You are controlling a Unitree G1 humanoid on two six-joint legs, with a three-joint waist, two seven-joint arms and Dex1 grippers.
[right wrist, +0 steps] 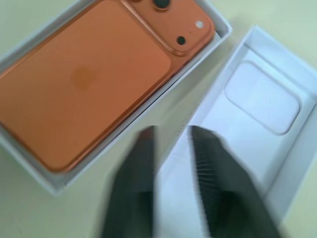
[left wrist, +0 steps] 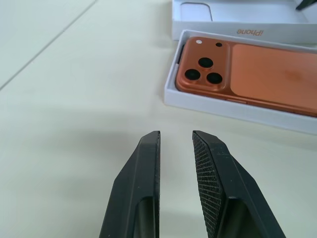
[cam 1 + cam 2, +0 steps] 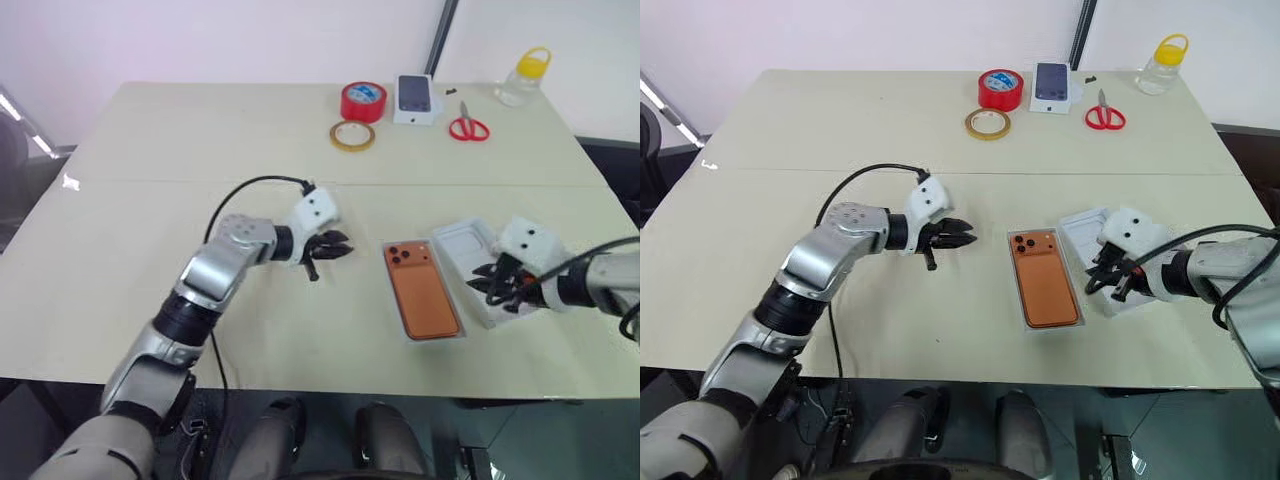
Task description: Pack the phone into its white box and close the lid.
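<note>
**Phone lies in its tray, lid beside it**

The phone (image 3: 421,290) lies camera side up in the white box (image 2: 233,109), near the surface's front edge. The lid (image 3: 470,262) lies open side up, touching it. The left gripper (image 2: 176,148) hovers with fingers slightly apart, holding nothing. The right gripper (image 1: 171,148) is over the lid, seemingly parted.

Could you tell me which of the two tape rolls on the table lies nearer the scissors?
The red tape roll. It sits beside the small phone-printed box, closer to the red-handled scissors, while the thin yellowish tape roll lies lower and further left.
</note>
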